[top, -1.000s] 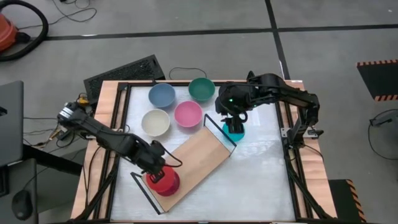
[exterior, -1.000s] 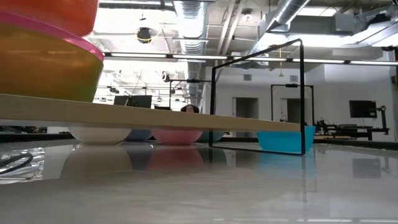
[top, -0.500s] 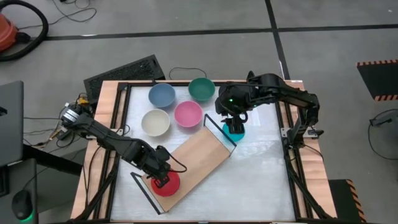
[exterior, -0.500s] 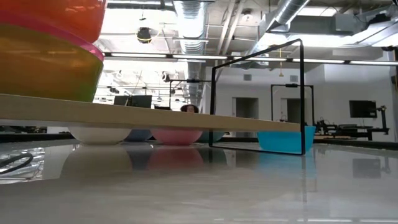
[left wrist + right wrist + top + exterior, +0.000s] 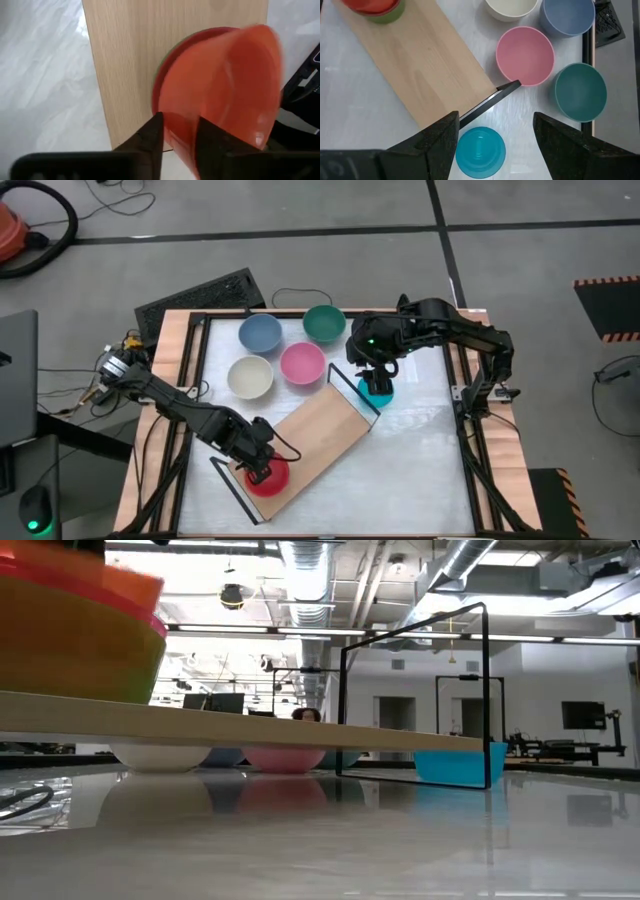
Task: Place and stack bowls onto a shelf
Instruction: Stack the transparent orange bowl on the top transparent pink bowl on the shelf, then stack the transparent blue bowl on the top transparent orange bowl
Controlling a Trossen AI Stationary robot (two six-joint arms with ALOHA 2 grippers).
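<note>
Stacking step at the near end of the shelf (image 5: 318,432): the left end effector (image 5: 177,137) is letting go of the rim of the red bowl (image 5: 225,95) between its fingers, the bowl tilted and partly nested into a stack whose lime-green bowl (image 5: 387,15) sits lowest, with a magenta rim (image 5: 150,618) showing between. The judged next move is to level the red bowl into the stack, finish spreading the fingers and lift clear without dragging the stack along the board. The right end effector (image 5: 492,135) hovers with fingers spread wide and empty above the cyan bowl (image 5: 480,149), which stands on the table (image 5: 420,440) just beside the shelf's far wire frame (image 5: 352,390). The blue (image 5: 260,333), teal (image 5: 324,323), cream (image 5: 250,376) and pink (image 5: 302,363) bowls stand upright and empty on the table, none yet shelved.
</note>
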